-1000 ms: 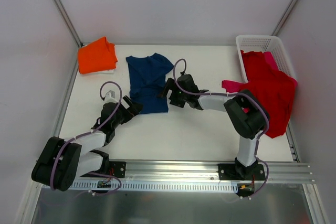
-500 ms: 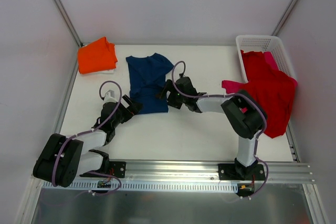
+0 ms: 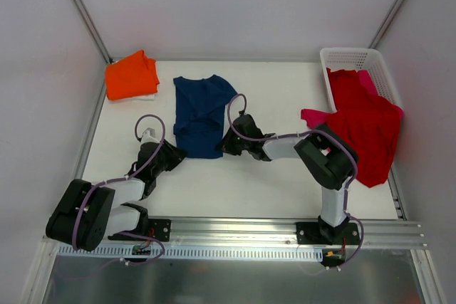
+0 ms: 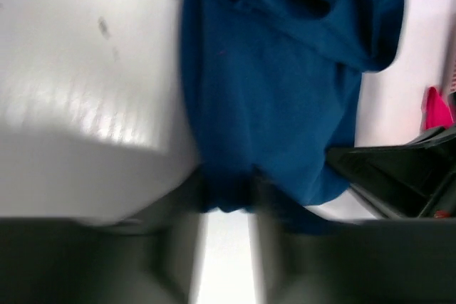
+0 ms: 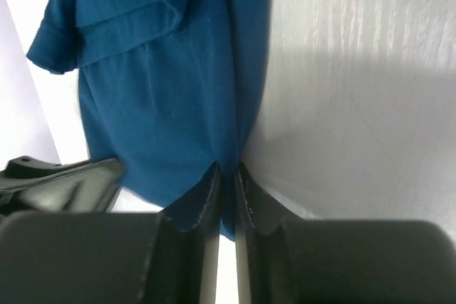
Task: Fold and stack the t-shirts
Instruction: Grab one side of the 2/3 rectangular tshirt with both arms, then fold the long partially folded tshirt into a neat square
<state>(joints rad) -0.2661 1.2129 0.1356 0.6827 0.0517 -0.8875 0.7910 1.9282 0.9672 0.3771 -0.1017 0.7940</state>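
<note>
Hem of navy t-shirt (image 3: 201,115), on table (image 3: 285,176), faces arms; long axis runs away. Near right corner: pinched in right gripper (image 3: 228,145). Near left corner: straddled by half-closed left gripper (image 3: 173,153), grip unconfirmed.

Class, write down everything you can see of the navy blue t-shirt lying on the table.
The navy blue t-shirt is plain soft cloth, with no print showing. It lies mostly flat on the white table, neck end far and hem near, with a sleeve folded inward over the body. The right gripper pinches the hem's right corner. The left gripper straddles its left corner, too blurred to judge the grip. Nothing else touches it.
</note>
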